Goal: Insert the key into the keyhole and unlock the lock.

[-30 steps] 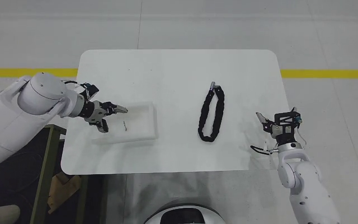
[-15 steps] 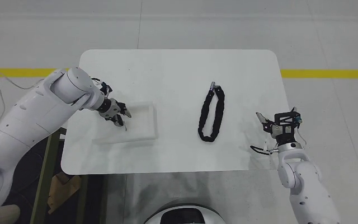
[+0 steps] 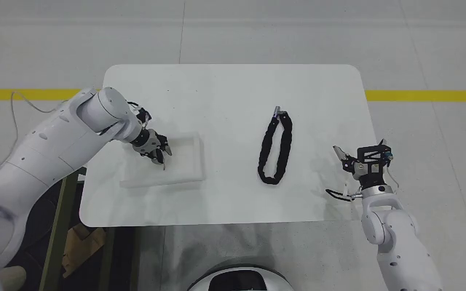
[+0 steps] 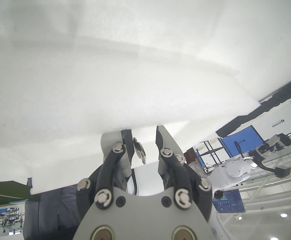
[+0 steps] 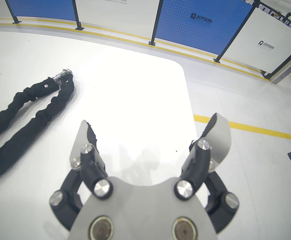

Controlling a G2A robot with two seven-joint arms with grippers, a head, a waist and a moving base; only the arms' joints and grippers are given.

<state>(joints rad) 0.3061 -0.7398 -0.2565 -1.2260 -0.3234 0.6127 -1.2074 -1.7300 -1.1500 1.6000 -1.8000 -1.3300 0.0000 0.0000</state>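
Note:
A small metal key (image 4: 139, 150) stands near the middle of a white foam pad (image 3: 186, 166) on the table's left side. My left gripper (image 3: 162, 151) points down over the pad. Its fingers straddle the key, which lies against one pad (image 4: 127, 141) with a gap to the other, so the gripper (image 4: 142, 138) is open. The lock is a black fabric-covered chain (image 3: 275, 151) looped at the table's middle, with its metal cylinder (image 3: 277, 111) at the far end, also seen as cylinder (image 5: 63, 73). My right gripper (image 3: 341, 173) hovers open and empty near the table's right front corner.
The white table (image 3: 233, 91) has rounded corners, and its right edge (image 5: 188, 95) runs close to the right gripper (image 5: 150, 120). Yellow floor tape and blue barrier panels (image 5: 200, 20) lie beyond the table.
The left arm swung in over the foam pad, its gripper lowered and settled around the key. The right arm and the chain stayed still.

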